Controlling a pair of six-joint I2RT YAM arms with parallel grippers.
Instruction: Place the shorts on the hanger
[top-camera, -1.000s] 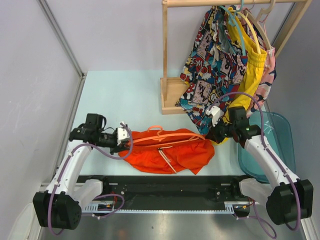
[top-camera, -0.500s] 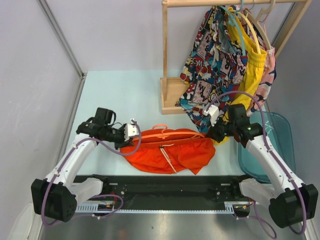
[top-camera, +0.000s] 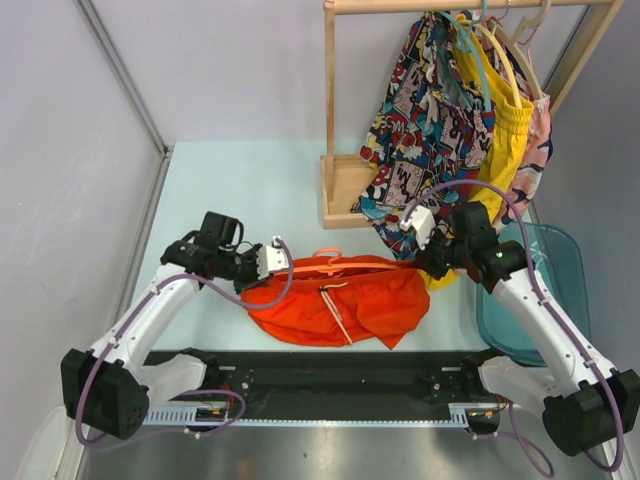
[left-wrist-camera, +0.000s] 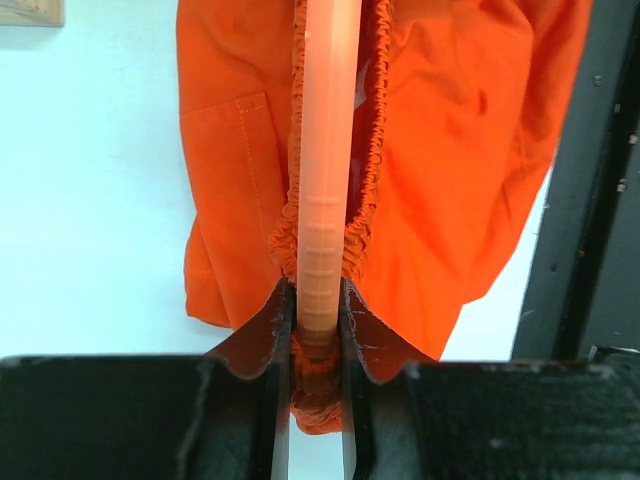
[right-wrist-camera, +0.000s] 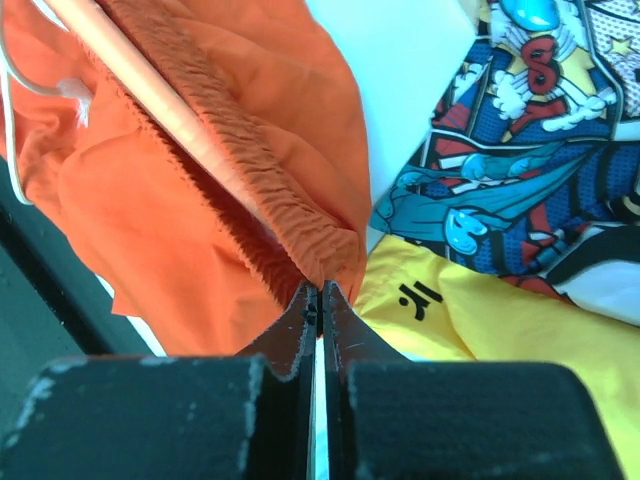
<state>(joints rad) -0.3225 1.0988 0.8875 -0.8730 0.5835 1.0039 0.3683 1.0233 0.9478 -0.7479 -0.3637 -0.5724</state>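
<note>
The orange-red shorts (top-camera: 380, 305) hang in a bunch over the near table, their elastic waist stretched along the thin orange hanger (top-camera: 345, 268). The hanger's hook points toward the back. My left gripper (top-camera: 272, 258) is shut on the hanger's left end. In the left wrist view the hanger (left-wrist-camera: 325, 150) runs straight out from the left gripper (left-wrist-camera: 318, 320), with waistband fabric of the shorts (left-wrist-camera: 450, 150) bunched round it. My right gripper (top-camera: 420, 262) is shut on the waist's right corner. In the right wrist view the right gripper (right-wrist-camera: 317, 295) pinches the shorts (right-wrist-camera: 200, 230); the hanger (right-wrist-camera: 150, 85) slants away inside the waistband.
A wooden rack (top-camera: 345, 190) stands at the back right with comic-print shorts (top-camera: 420, 130) and yellow shorts (top-camera: 505, 130) hanging close behind my right gripper. A teal bin (top-camera: 560, 290) sits at the right edge. A black rail (top-camera: 320, 375) runs along the near edge.
My left gripper has moved right and toward the back with the hanger's end. The right gripper has shifted slightly back. The shorts are about as wide between them as before.
</note>
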